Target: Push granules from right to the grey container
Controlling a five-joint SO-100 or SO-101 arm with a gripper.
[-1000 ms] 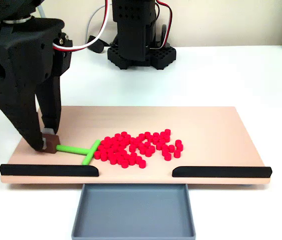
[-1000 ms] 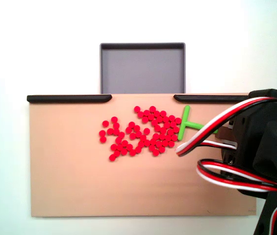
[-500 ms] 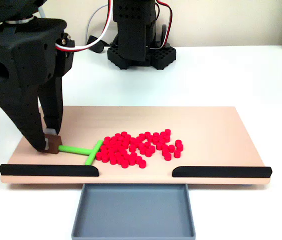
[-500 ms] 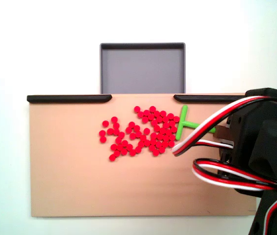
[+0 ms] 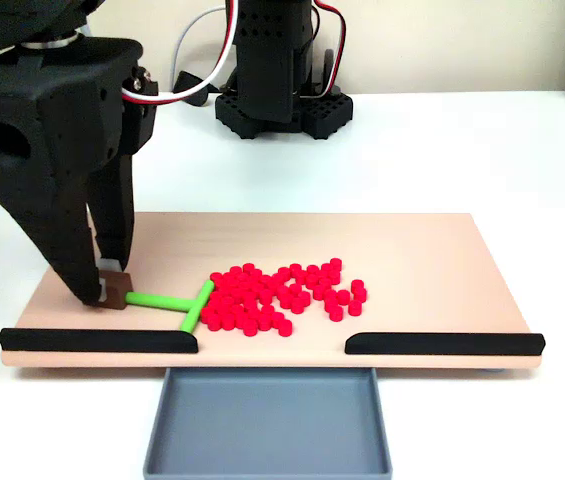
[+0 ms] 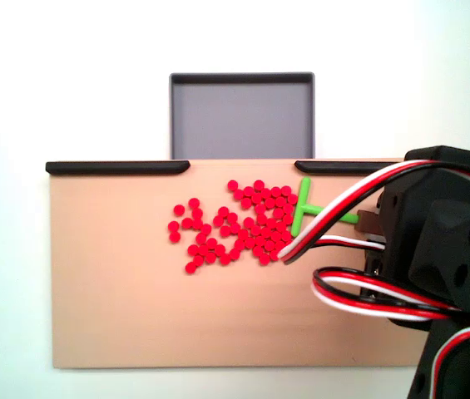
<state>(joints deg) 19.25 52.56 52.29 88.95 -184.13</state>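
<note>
My gripper [image 5: 104, 287] is clamped on the brown end of the green T-stick [image 5: 174, 301], its crossbar touching the red granules [image 5: 280, 296] on the tan board [image 5: 432, 262]. Mid-push — next I must steer them through the gap into the empty grey container [image 5: 268, 422].

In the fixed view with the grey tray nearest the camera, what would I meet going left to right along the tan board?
Black two-finger gripper shut on a small brown block → green T-shaped stick → heap of tiny red cylindrical granules → bare tan board.
</note>
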